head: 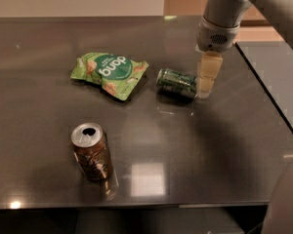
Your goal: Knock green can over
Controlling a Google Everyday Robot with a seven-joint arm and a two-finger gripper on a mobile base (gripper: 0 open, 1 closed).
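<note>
The small dark-green metal drink can [177,82] is seen lying on its side, with the pale two-finger gripper [205,84] just beside it at three o'clock; whether the gripper is open or closed cannot be told. By a push towards nine o'clock the can could be shoved into the flat light-green snack bag [109,72].

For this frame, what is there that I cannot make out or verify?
Camera view:
1. the green can, lying on its side: right end hidden by the tool, low beside it; contact cannot be told.
2. the arm: cut off by the top edge.
3. the brown can: side lettering cannot be read.
</note>
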